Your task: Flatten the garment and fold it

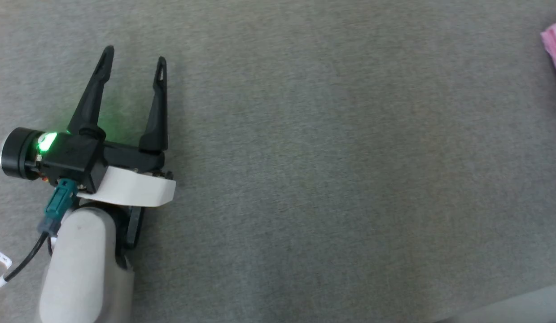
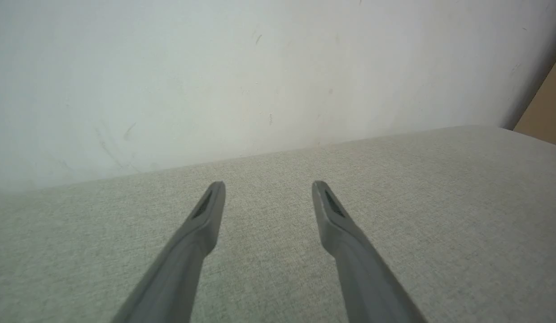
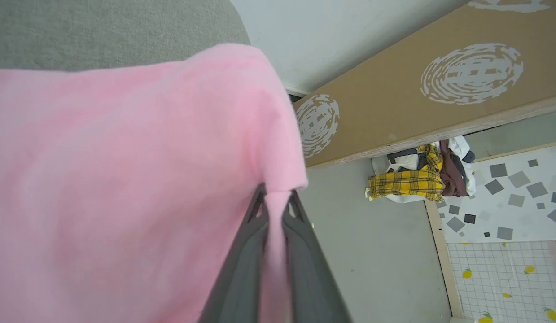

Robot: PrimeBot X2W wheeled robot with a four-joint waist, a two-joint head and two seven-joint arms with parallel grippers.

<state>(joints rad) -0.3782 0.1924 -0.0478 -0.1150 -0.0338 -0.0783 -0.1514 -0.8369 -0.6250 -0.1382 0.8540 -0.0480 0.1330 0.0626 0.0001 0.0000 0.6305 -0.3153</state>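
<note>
Spreading, probably: drawing the light pink thin cotton garment (image 3: pixel 125 179) in from 2 o'clock over the grey woven surface (image 1: pixel 327 179) with the right gripper (image 3: pixel 274 197) clamped on its edge, and bringing the open, empty left gripper (image 1: pixel 134 56) from 9 o'clock toward another corner.

Soft matt cloth garment (image 3: pixel 125 179); rough-woven grey surface (image 1: pixel 349 179)

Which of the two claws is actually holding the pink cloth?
The right gripper: it is pinched shut on a fold of the pink garment. The left gripper is spread open, empty.
</note>
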